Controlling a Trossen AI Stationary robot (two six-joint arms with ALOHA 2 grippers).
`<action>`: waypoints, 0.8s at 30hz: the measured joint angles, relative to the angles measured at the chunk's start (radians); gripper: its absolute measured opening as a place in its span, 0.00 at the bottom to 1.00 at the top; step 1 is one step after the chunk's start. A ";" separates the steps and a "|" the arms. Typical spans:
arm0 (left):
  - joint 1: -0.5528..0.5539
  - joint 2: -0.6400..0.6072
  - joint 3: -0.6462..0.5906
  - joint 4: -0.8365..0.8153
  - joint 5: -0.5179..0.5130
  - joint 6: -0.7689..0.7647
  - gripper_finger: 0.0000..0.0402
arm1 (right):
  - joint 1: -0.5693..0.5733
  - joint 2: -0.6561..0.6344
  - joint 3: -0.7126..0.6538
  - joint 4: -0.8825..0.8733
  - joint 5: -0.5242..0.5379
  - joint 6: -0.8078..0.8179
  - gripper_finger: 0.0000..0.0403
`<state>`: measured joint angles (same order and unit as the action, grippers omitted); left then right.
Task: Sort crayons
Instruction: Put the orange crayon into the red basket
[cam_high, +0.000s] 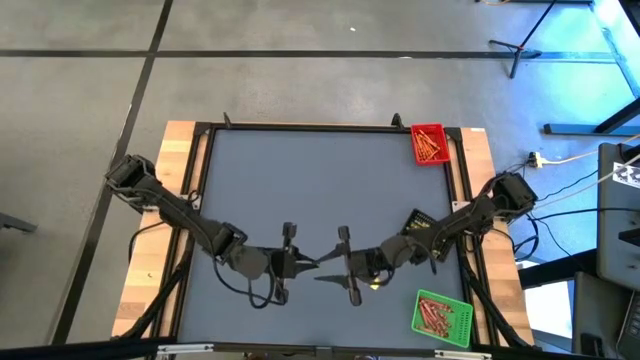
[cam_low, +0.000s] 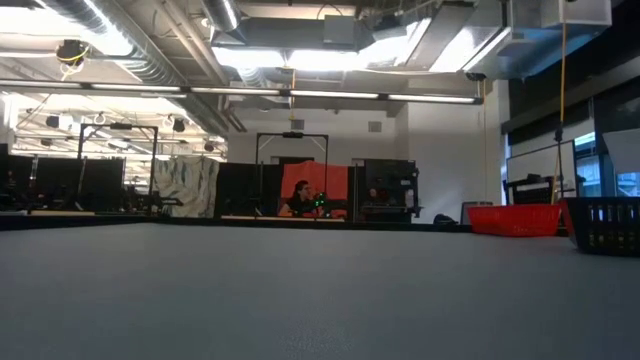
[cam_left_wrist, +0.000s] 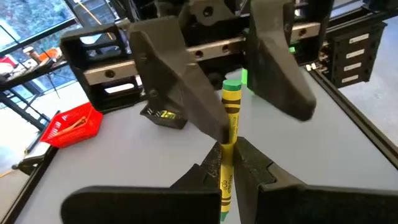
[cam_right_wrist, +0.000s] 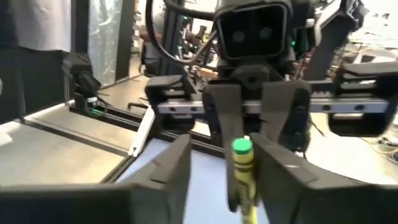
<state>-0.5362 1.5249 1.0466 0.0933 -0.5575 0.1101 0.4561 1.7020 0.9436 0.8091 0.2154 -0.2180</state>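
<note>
in the left wrist view, closest to us, the left gripper has its two dark fingers pressed together on a yellow wax crayon with a green tip, which stands up out of them. we see the right gripper facing it, its broad dark fingers spread to either side of the crayon's upper part; one finger lies right against the crayon, the other is set off a little. we cannot tell whether the crayon is actually pinched between them. from above, the two grippers meet nose to nose over the near middle of the grey table, the left gripper from the left, the right gripper from the right. a red plastic tray holding thin orange and red crayons sits at the far right corner, a green plastic tray with more red crayons at the near right corner, and a black slotted tray lies between them under the right arm. across the room, a person sits at a bench.
</note>
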 joint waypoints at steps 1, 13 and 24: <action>0.000 0.000 0.000 0.000 0.003 0.001 0.01 | 0.000 0.000 0.000 -0.006 0.010 -0.001 0.38; 0.001 0.000 0.000 0.012 -0.003 0.029 0.03 | 0.000 -0.002 0.000 -0.028 0.083 -0.055 0.08; -0.017 -0.042 0.000 -0.145 -0.021 -0.077 0.31 | 0.090 -0.284 0.128 -0.820 0.262 0.210 0.07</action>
<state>-0.5535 1.4834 1.0466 -0.0520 -0.5790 0.0333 0.5465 1.4183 1.0716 -0.0108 0.4774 -0.0081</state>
